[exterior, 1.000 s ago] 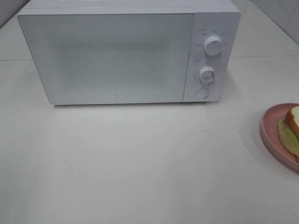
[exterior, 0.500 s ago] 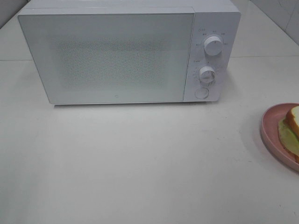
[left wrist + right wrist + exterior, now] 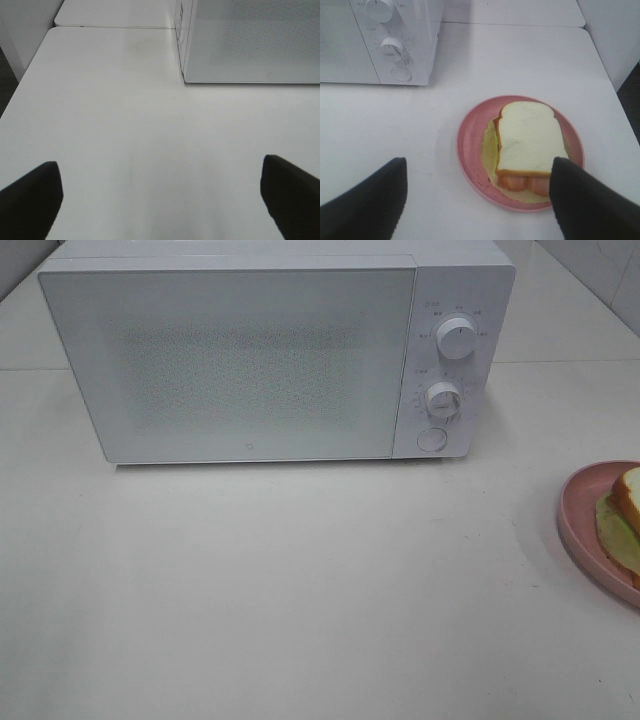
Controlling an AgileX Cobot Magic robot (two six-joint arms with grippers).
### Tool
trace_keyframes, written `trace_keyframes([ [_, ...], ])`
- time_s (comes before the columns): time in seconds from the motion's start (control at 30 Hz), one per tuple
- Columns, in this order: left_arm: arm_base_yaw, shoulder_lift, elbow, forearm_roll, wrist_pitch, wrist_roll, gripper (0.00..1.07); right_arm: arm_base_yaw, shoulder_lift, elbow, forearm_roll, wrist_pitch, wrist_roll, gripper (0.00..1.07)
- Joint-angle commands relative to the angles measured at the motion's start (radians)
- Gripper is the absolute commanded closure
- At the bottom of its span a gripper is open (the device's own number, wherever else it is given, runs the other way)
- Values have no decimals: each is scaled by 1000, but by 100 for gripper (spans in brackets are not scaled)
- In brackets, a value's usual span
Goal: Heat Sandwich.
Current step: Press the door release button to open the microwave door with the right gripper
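Observation:
The sandwich (image 3: 530, 142), white bread with an orange crust and pale green filling, lies on a round pink plate (image 3: 470, 145); in the high view only its edge (image 3: 625, 515) shows at the far right on the plate (image 3: 580, 520). My right gripper (image 3: 477, 200) hovers open above the table just short of the plate, one finger (image 3: 585, 200) overlapping the sandwich's near corner in the picture. My left gripper (image 3: 160, 195) stands open over bare table, left of the white microwave (image 3: 270, 350), whose door is shut. Neither gripper shows in the high view.
The microwave has two knobs (image 3: 457, 338) and a round button (image 3: 432, 439) on its right panel. The white table's left edge (image 3: 25, 85) shows in the left wrist view and its right edge (image 3: 615, 95) in the right wrist view.

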Motion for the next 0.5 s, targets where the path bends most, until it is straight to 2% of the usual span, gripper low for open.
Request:
trace_keyframes([
  [0.03, 0, -24, 3, 1, -3, -1, 5, 2, 19, -7, 1, -41, 8, 31],
  [0.5, 0, -24, 3, 1, -3, -1, 5, 2, 283, -7, 4, -326, 8, 31],
])
